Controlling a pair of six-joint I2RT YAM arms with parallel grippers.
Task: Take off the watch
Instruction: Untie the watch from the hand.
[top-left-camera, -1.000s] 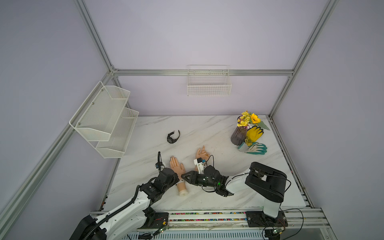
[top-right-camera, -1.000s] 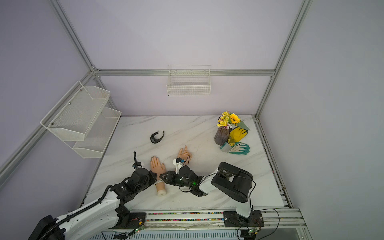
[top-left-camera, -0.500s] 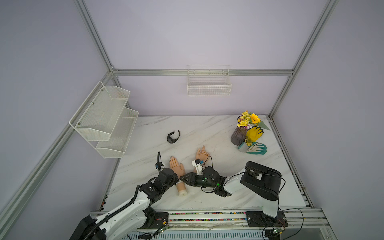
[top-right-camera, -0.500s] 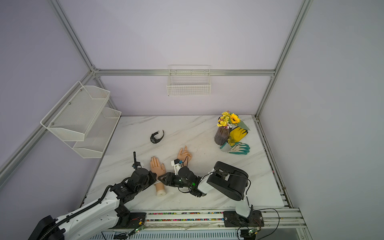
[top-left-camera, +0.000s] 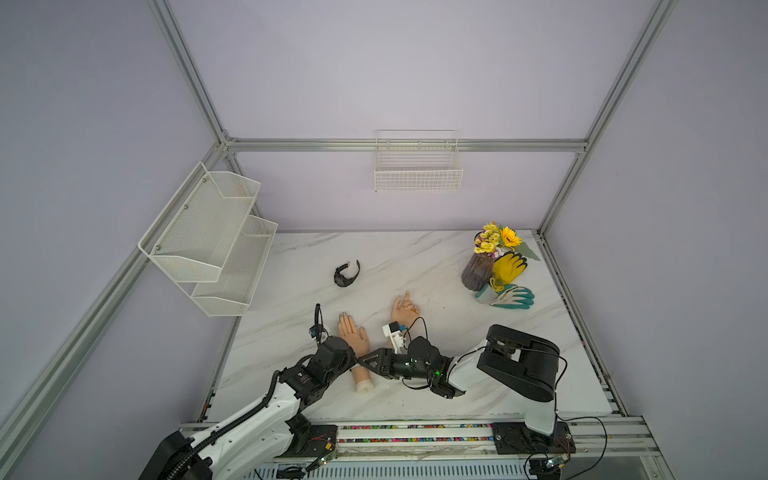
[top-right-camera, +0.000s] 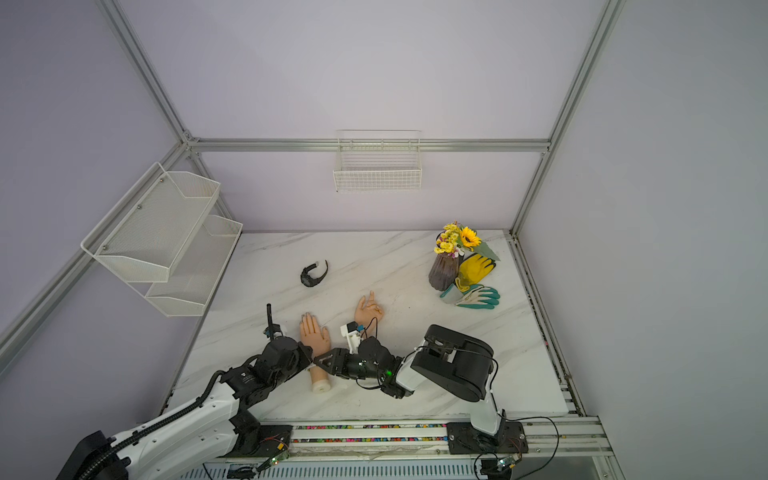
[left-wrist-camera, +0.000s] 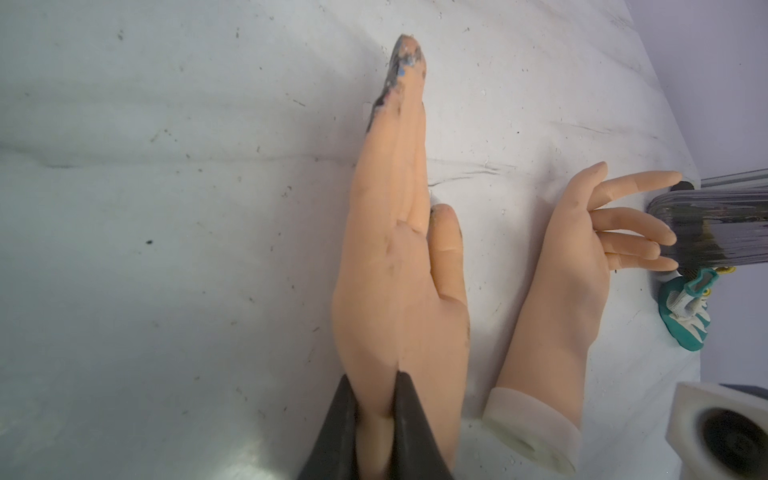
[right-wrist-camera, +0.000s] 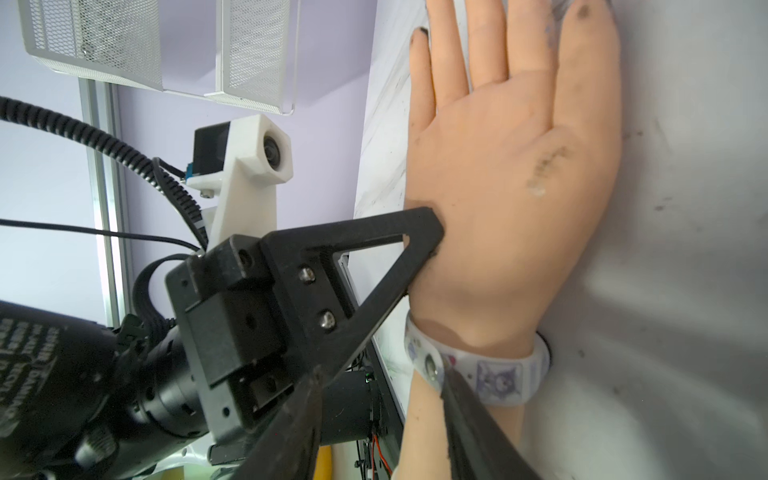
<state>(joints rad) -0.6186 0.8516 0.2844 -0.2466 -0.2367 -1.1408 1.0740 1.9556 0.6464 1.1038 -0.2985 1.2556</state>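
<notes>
Marble table is mostly bare. The action sits near-centre, where both arms meet over the flat dummy hand, fingers pointing far and forearm stub toward the near edge. A 2nd hand lies palm-up just right of it, not touching. A black watch lies loose far-left, with vase and gloves far-right, all well apart from the work. L gripper is nearly closed, pinching the hand's left edge just far of the wrist, so it acts as the anchor. R gripper reaches in from the right, jaws abt half apart w/ nothing clamped that I can see. One tip rests on the watch, close to its stud. Watch is a white printed band, snug round the wrist, not yet off, just near of the L grip and hidden under the grippers in both top views. Risks, my read: the band looks smooth, so the tip may skid off instead of catching the strap end. A pull toward the near edge could drag or twist the hand, since L only holds a thin edge. The grippers are almost touching, so a small sideways move may knock them together.
</notes>
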